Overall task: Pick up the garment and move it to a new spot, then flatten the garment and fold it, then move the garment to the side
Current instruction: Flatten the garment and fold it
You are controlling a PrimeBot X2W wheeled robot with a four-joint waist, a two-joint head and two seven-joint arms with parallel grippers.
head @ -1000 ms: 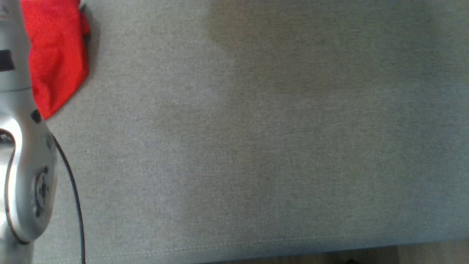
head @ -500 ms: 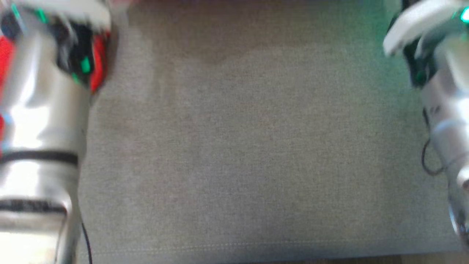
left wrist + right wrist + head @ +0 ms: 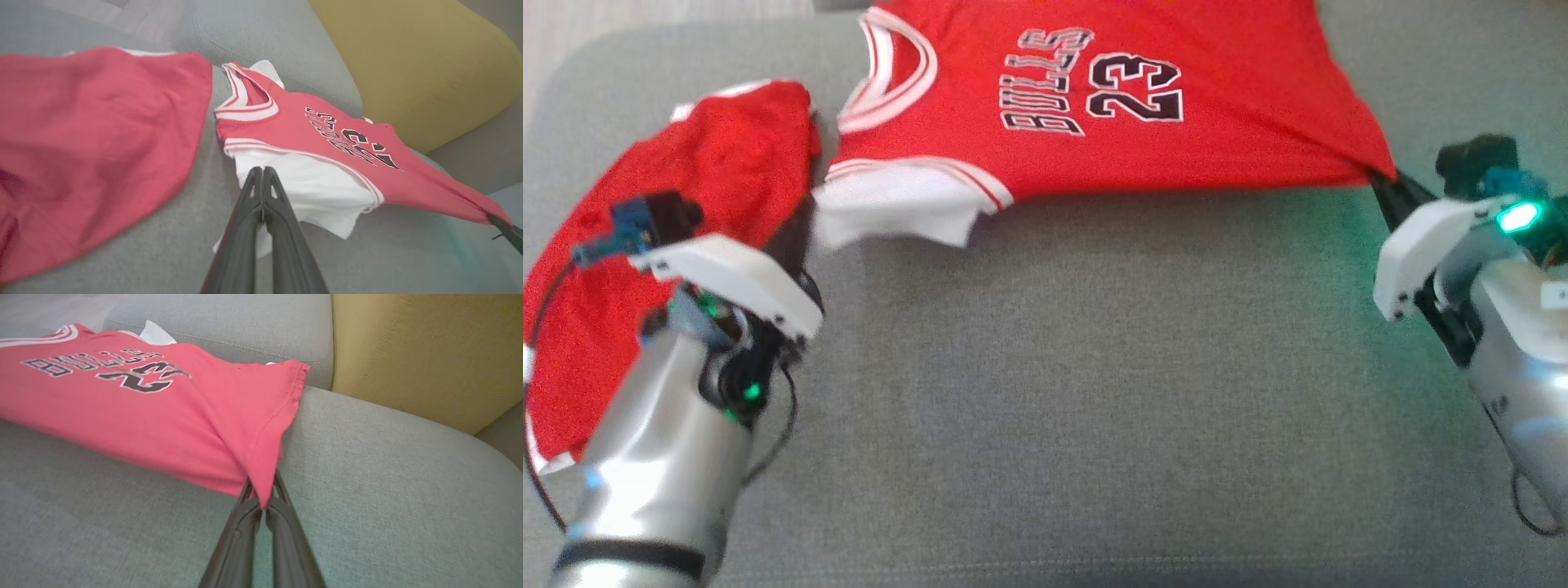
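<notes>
The jersey (image 3: 1094,106), red with BULLS 23 across the chest, lies across the top centre of the head view, on the far part of the grey sofa seat (image 3: 1094,392). It is stretched sideways between the two arms, with its near edge pulled taut.

At the right of the frame the right gripper (image 3: 1376,175) has its jaws clamped on the jersey's bottom corner; in the right wrist view the red hem is pinched between the dark fingers and drawn to a point. At the left of the frame the left gripper (image 3: 810,214) has its jaws pressed together on the white fabric by the armhole. In the left wrist view white cloth shows on both sides of the closed fingers, so this looks like a grip rather than a touch.

A second red garment (image 3: 686,204) lies at the left edge of the frame, just beside the jersey's shoulder, and in the wrist views a yellow cushion (image 3: 408,61) stands behind the jersey.

I judge this to be the carrying step: both ends are held and the jersey is on its way to a new spot. The next move calls for both arms to travel together with even tension. They should bring it toward the bare middle of the seat, clear of the other red garment, and lay it down flat.
</notes>
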